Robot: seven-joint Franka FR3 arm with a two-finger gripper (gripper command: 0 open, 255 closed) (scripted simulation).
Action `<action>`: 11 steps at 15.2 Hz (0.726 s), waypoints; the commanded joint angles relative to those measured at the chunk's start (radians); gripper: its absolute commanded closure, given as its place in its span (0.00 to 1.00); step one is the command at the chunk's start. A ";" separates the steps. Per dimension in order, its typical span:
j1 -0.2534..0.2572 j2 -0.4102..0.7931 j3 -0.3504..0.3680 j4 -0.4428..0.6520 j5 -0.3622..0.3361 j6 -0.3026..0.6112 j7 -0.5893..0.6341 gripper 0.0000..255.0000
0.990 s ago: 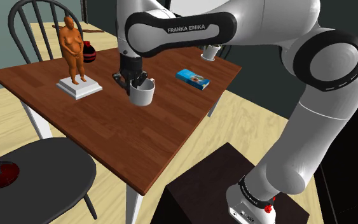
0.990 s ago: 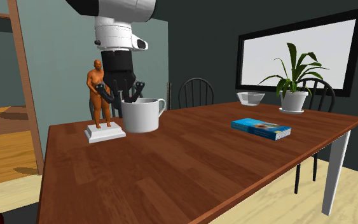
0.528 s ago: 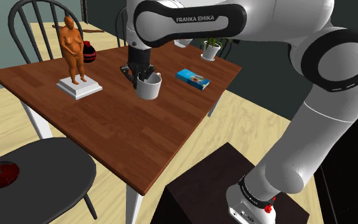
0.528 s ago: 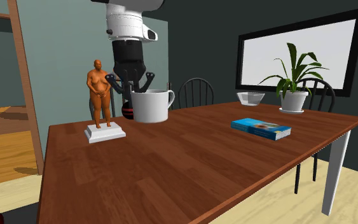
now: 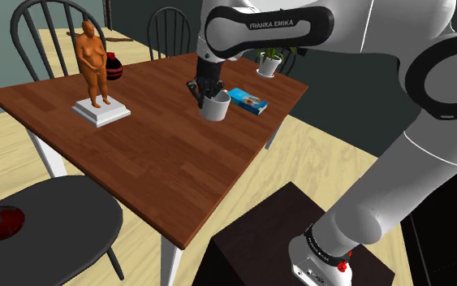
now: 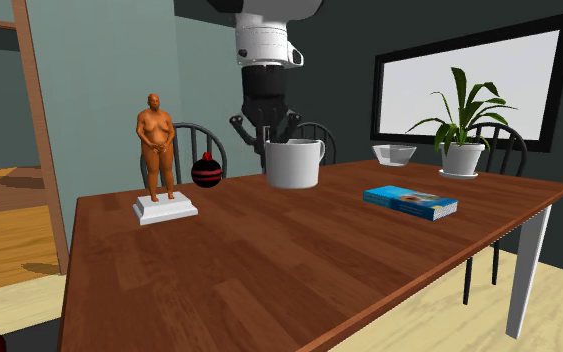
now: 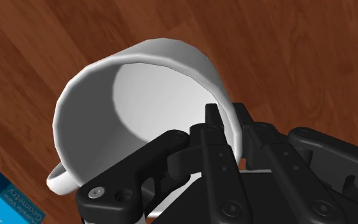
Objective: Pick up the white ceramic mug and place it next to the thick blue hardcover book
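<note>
The white mug [image 5: 215,106] [image 6: 294,165] [image 7: 139,95] hangs just above the brown wooden table [image 5: 137,154], held by its rim. My black gripper [image 5: 203,91] [image 6: 266,135] [image 7: 225,137] is shut on that rim, one finger inside the cup and one outside. The blue book [image 5: 247,100] [image 6: 411,201] [image 7: 6,197] lies flat on the table, close beside the mug on the shoulder view's right. In the wrist view the mug's handle points toward the book.
An orange figurine on a white base [image 5: 95,73] [image 6: 159,160] stands at the table's left. A red-and-black round ornament [image 5: 113,67] [image 6: 206,171], a white bowl [image 6: 395,154] and a potted plant [image 6: 462,130] sit along the far edge. Chairs [image 5: 48,36] surround the table.
The arm has carried the mug across the table from beside the figurine toward the blue book, and it now hangs next to the book.
</note>
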 commanded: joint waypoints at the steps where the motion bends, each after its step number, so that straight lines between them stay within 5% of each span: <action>1: -0.023 -0.022 -0.022 -0.029 0.008 0.011 -0.048 1.00; 11: -0.139 -0.080 -0.148 -0.100 0.024 0.037 -0.295 1.00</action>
